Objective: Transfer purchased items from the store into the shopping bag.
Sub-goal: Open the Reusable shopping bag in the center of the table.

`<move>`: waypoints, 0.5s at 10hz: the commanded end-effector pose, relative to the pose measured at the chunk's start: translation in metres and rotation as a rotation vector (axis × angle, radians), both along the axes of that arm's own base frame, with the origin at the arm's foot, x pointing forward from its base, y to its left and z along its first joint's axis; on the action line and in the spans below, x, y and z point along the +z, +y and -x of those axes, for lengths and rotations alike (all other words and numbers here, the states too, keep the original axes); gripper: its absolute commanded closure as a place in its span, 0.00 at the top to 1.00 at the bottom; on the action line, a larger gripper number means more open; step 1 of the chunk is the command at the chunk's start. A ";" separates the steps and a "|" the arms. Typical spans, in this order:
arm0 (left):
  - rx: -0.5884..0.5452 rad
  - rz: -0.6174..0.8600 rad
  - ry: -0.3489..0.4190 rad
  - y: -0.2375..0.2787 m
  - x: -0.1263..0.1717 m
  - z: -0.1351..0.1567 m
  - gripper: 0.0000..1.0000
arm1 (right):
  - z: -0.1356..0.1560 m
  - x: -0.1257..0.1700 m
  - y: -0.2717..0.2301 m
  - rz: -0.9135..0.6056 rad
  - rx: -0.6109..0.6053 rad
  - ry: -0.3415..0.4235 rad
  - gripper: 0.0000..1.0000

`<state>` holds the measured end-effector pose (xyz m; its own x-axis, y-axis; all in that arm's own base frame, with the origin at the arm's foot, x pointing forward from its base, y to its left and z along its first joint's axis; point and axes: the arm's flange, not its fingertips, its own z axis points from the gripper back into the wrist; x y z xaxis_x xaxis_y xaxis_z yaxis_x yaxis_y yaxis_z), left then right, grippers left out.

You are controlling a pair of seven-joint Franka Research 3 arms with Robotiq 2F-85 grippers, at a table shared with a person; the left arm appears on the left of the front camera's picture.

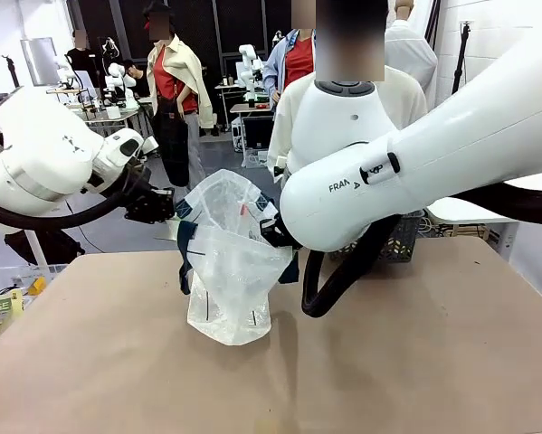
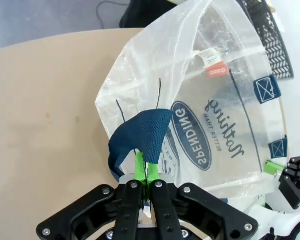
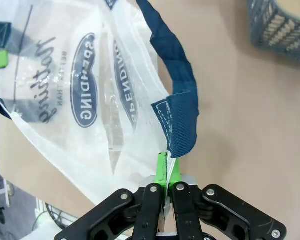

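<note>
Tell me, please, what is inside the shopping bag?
Through the see-through bag I can make out no goods, only a red-and-white label at its seam. The crumpled bottom hides anything small lying there.

We read print on the bag [image 2: 155, 55]. A navy oval [image 2: 191, 135] holds "SPENDING" in white capitals, "nothing" stands beside it in dark script, and a small line "BETTER THAN" runs between them. In the right wrist view we see 2 such ovals, each with "SPENDING". A small red tag [image 2: 217, 71] on the bag bears the white letters "daiso". The right arm [image 1: 415, 154] shows "FRAN" in black.
</note>
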<state>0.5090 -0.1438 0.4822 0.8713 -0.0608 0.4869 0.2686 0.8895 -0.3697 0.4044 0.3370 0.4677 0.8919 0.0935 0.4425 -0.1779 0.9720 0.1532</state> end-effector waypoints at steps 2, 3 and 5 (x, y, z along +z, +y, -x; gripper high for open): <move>0.051 -0.086 -0.022 0.056 0.001 0.011 0.00 | -0.006 0.002 -0.002 0.106 -0.047 0.003 0.00; 0.080 -0.094 -0.019 0.068 -0.001 0.012 0.00 | -0.005 0.000 -0.002 0.125 -0.051 0.003 0.00; 0.124 -0.090 -0.010 0.091 0.000 0.014 0.00 | -0.004 -0.004 -0.006 0.165 -0.090 -0.014 0.00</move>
